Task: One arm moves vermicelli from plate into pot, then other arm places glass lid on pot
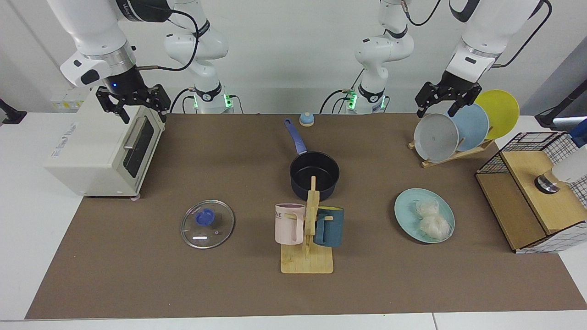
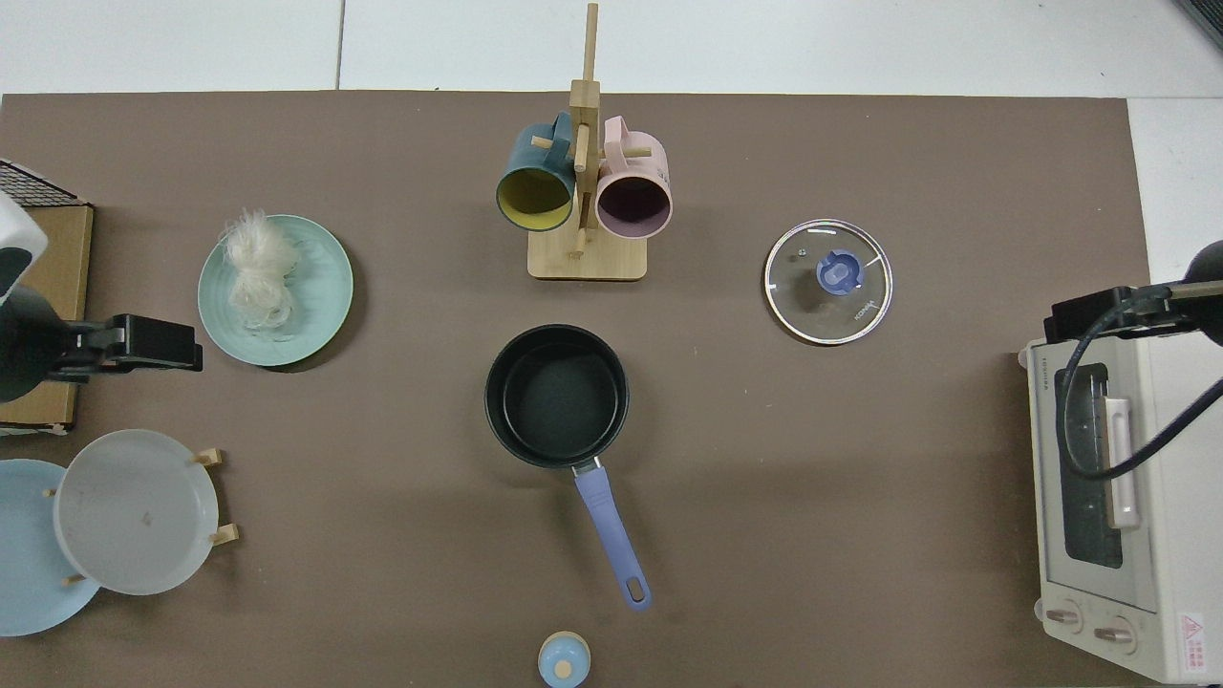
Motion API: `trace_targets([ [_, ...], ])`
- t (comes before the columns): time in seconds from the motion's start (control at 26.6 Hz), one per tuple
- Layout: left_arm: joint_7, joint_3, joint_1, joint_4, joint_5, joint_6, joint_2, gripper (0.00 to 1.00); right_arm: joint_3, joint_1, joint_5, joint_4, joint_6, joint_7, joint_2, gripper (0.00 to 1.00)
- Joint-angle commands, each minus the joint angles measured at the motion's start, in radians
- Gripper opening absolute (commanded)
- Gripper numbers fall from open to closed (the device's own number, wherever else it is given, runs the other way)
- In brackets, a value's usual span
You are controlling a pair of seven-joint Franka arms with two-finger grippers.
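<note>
Two white nests of vermicelli (image 1: pixel 433 217) (image 2: pixel 258 268) lie on the light teal plate (image 1: pixel 408 211) (image 2: pixel 315 296). The dark pot (image 1: pixel 314 175) (image 2: pixel 556 395) with a blue handle stands empty mid-table. The glass lid (image 1: pixel 207 224) (image 2: pixel 827 281) with its blue knob lies flat on the mat. My left gripper (image 1: pixel 441 104) (image 2: pixel 153 344) hangs open and high above the plate rack, well behind the plate. My right gripper (image 1: pixel 134 104) (image 2: pixel 1089 313), with a blue light at its wrist, hangs open above the toaster oven, far from the lid.
A wooden mug stand (image 1: pixel 308 238) (image 2: pixel 585 191) holds a pink and a teal mug in front of the pot. A white toaster oven (image 1: pixel 105 151) (image 2: pixel 1108 497), a rack of upright plates (image 1: pixel 458 128), a wire and wood crate (image 1: pixel 532 188) and a small blue bell (image 1: pixel 306 119) ring the mat.
</note>
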Motion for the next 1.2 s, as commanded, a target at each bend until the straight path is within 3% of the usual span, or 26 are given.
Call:
trace_targets([
  [0.0,0.009,0.006,-0.007,0.009,-0.011,-0.028,-0.006,1.00,0.007,-0.004,0.024,0.001,0.018,-0.015,-0.018,1.00],
  [0.45,0.003,0.006,-0.005,0.009,-0.005,-0.044,-0.006,1.00,0.011,-0.008,0.024,0.001,0.018,-0.015,-0.018,1.00],
  [0.68,0.010,0.017,-0.004,0.012,0.027,0.020,0.017,1.00,0.011,-0.005,0.024,0.001,0.020,-0.015,-0.018,1.00],
  [1.17,0.001,0.062,0.011,0.105,0.065,0.191,0.225,1.00,0.005,-0.012,0.007,-0.003,0.012,-0.028,-0.021,1.00],
])
